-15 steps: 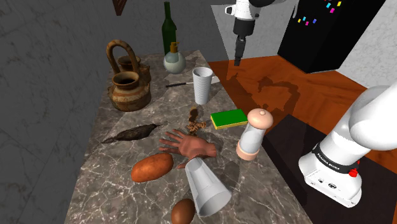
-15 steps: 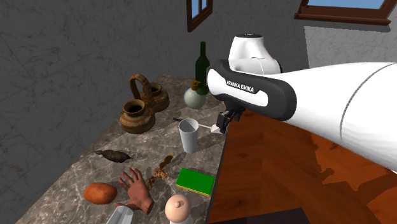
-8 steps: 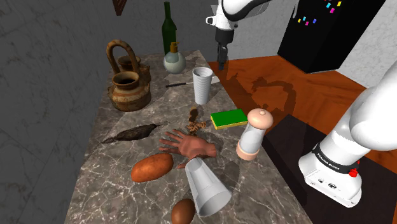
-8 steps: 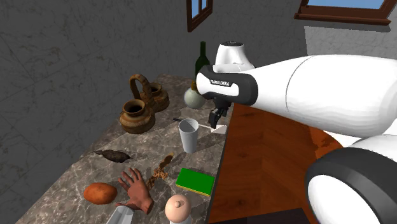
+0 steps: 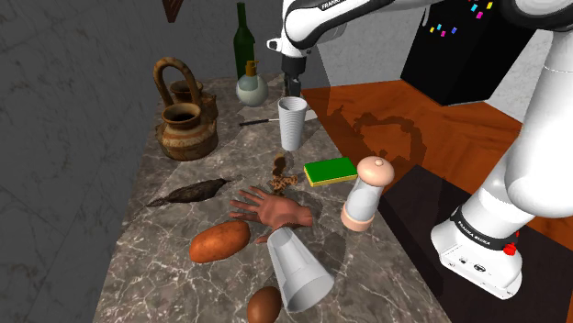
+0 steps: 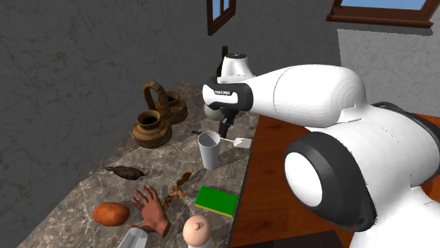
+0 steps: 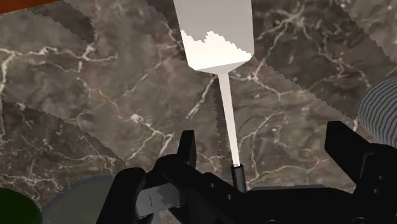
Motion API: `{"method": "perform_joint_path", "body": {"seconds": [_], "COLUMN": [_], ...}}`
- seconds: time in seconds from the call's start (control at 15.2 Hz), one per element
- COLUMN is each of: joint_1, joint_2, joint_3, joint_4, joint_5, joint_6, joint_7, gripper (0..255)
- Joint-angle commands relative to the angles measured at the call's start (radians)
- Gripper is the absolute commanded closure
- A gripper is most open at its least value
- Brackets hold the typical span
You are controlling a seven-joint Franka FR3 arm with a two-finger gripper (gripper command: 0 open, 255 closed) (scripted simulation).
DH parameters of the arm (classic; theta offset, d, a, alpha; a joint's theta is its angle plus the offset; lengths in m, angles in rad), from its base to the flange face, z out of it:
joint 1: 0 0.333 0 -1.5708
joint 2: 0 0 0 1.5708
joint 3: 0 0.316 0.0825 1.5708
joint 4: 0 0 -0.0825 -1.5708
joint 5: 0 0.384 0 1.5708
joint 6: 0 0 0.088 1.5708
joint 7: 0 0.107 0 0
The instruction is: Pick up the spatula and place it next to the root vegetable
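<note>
label (image 6: 224,92) above hand (image 6: 223,132), seemingly 'franka emika'

We see a white spatula (image 7: 213,38), a brown, white-veined marble countertop (image 7: 83,108), a green-and-yellow sponge (image 5: 330,170), and what seems an orange-brown sweet potato (image 5: 219,240).

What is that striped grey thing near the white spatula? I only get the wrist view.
Observer: An upright ribbed white cup, standing on the marble counter close beside the spatula.
Operator: Where's the root vegetable?
Observer: The orange-brown root vegetable lies towards the counter's other end, beside a model hand.
Operator: Anything along the way?
Observer: A green sponge lies partway along, near the counter's edge.
</note>
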Motion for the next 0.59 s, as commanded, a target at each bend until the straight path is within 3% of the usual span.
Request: {"method": "perform_joint_path", "body": {"seconds": [0.0,0.13,0.53], "joint_1": [0.01,0.015,0.018], "joint_2": [0.075,0.124,0.16], "joint_3": [0.012,0.019,0.019], "joint_4": [0.071,0.123,0.094], "joint_5": [-0.005,-0.01,-0.011], "joint_6": [0.01,0.01,0.074], "joint_7": [-0.029,-0.048,-0.048], "gripper": [0,0,0]}}
